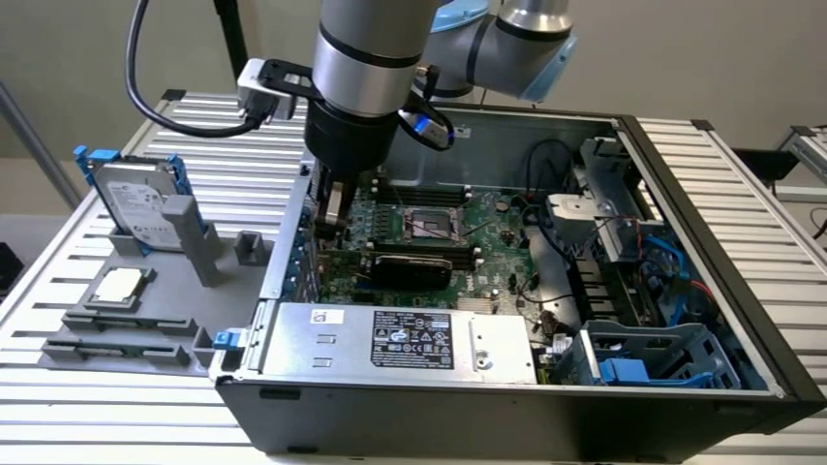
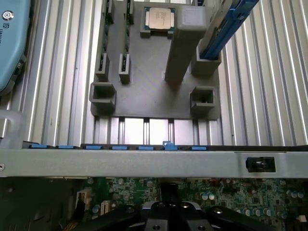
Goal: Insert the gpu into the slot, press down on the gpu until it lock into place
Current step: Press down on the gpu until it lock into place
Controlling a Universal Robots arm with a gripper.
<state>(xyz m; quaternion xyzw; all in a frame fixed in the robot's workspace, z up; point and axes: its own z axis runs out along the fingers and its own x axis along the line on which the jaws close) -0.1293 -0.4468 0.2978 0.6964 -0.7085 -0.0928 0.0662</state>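
Gripper fingers are lowered inside the open grey computer case, shut together. At its four o'clock the small flat black gpu card is seated on the green motherboard. If pressed off-centre, the card could tilt unlatched.

Ribbed metal table, open computer case, grey holder tray
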